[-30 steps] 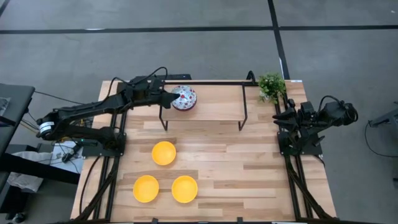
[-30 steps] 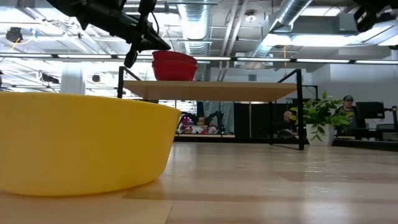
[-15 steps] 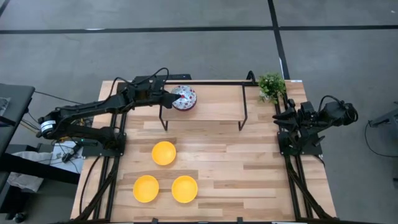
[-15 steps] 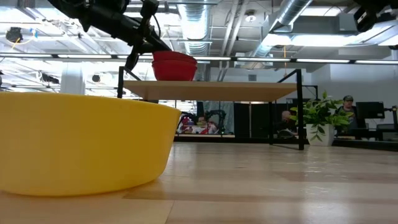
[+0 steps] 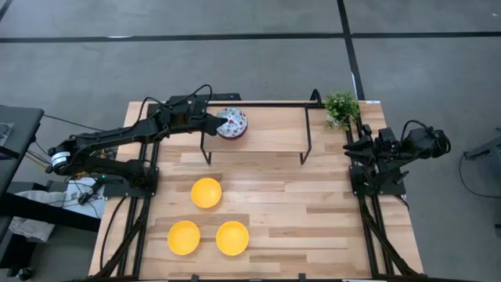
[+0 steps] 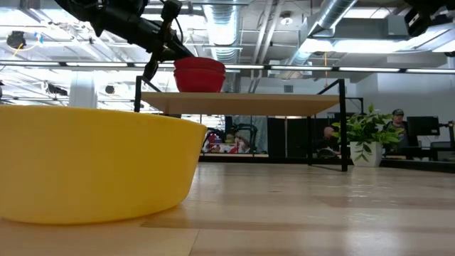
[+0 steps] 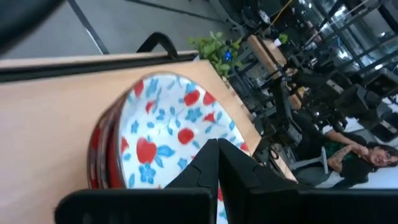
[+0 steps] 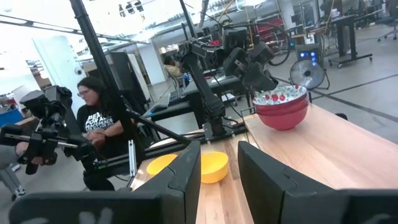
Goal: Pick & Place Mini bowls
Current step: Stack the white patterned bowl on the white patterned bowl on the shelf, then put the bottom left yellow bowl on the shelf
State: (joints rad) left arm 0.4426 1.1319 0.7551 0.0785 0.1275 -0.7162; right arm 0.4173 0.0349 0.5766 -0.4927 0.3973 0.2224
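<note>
At the upper left of the high view, the left claw (image 5: 213,121) sits at the rim of the patterned bowls (image 5: 232,123) stacked on the shelf (image 5: 274,129); it does not grip them. Three yellow bowls (image 5: 206,192) lie on the tabletop (image 5: 313,211). The right claw (image 8: 217,163) waits slightly open, empty.

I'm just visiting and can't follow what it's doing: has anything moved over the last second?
Barely. The left gripper edged slightly closer to the stacked patterned bowls on the raised shelf; it does not grip them. The stack, the three yellow bowls on the table and the right gripper, parked at the table's edge, stayed put.
</note>
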